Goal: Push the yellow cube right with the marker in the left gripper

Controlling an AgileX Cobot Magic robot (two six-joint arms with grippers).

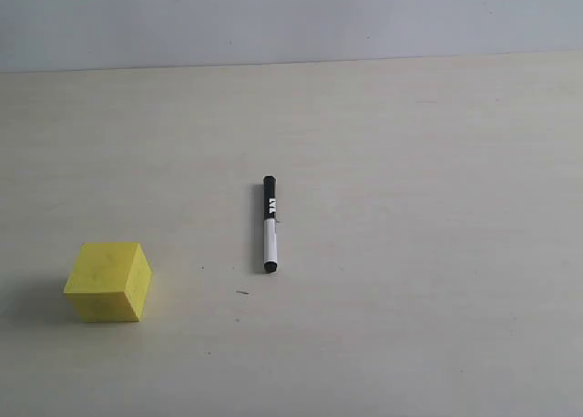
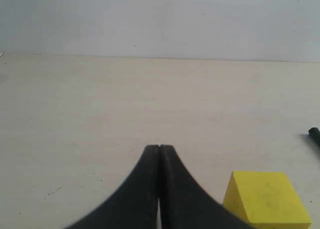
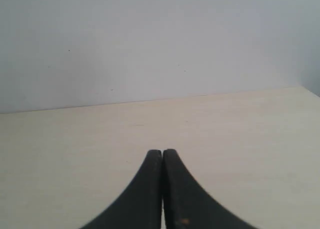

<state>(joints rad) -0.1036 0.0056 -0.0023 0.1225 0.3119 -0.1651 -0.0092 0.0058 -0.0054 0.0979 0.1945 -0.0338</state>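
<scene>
The yellow cube [image 1: 108, 281] rests on the table at the front left of the exterior view. The marker [image 1: 270, 223], white barrel with black cap, lies flat near the table's middle, well right of the cube and held by nothing. Neither arm shows in the exterior view. In the left wrist view my left gripper [image 2: 159, 148] is shut with nothing between its jaws; the cube [image 2: 265, 198] sits close beside it, and the marker's black end [image 2: 314, 135] peeks in at the frame edge. My right gripper [image 3: 162, 152] is shut and empty over bare table.
The pale table [image 1: 410, 253] runs back to a grey wall [image 1: 291, 16]. A tiny dark speck [image 1: 242, 292] lies near the marker's front end.
</scene>
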